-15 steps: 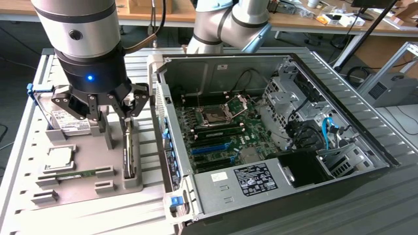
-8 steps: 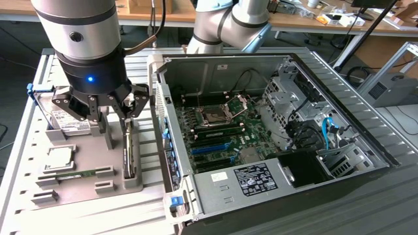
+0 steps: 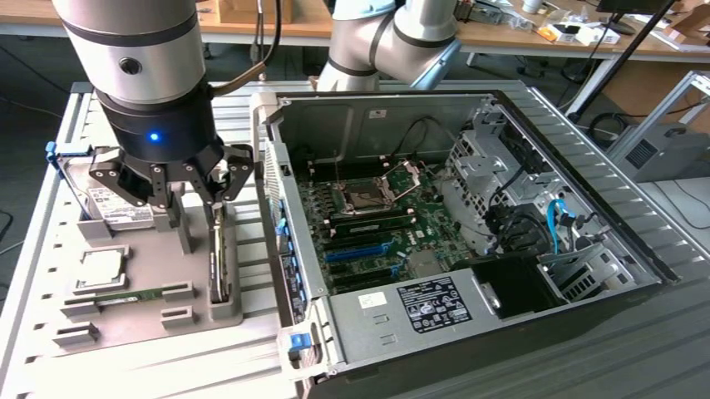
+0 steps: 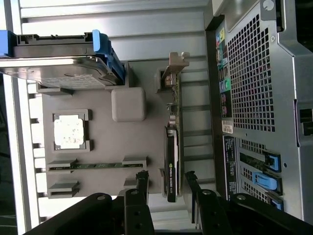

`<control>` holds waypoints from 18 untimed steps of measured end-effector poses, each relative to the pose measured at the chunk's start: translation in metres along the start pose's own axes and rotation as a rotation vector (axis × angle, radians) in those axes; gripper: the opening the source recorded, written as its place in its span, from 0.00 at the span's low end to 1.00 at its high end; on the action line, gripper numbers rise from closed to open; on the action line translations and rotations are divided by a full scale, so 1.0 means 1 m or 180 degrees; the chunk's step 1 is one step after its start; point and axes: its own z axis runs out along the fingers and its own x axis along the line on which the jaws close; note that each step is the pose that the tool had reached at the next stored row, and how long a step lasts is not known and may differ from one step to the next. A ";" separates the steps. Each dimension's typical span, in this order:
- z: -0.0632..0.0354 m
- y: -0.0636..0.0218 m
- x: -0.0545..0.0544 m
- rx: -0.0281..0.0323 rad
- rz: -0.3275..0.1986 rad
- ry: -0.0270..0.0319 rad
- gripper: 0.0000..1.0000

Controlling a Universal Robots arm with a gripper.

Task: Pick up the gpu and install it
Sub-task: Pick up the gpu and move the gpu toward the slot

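Grey moulded tray [image 3: 133, 249] holds the gpu [image 3: 222, 249] on edge, along its side nearest the open computer case [image 3: 377, 100]. The gripper [image 3: 202, 223] hangs just over it, jaws part open, straddling it without gripping. Nothing is lifted yet, so the pick-up and the whole installing are left.

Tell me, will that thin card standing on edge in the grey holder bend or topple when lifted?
Probably stiff: the gpu is a flat circuit board with a metal bracket. Standing on its thin edge in the grey holder, it might tip if nudged sideways. Its bare electronics look fragile under a hard squeeze.
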 end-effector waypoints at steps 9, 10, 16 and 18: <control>0.0025 -0.0001 0.000 0.0000 0.0000 0.0000 0.42; 0.0027 -0.0001 0.000 0.0000 0.0000 0.0000 0.42; 0.0044 -0.0002 0.000 0.0000 0.0000 0.0000 0.42; 0.0051 -0.0002 0.000 0.0000 0.0000 0.0000 0.42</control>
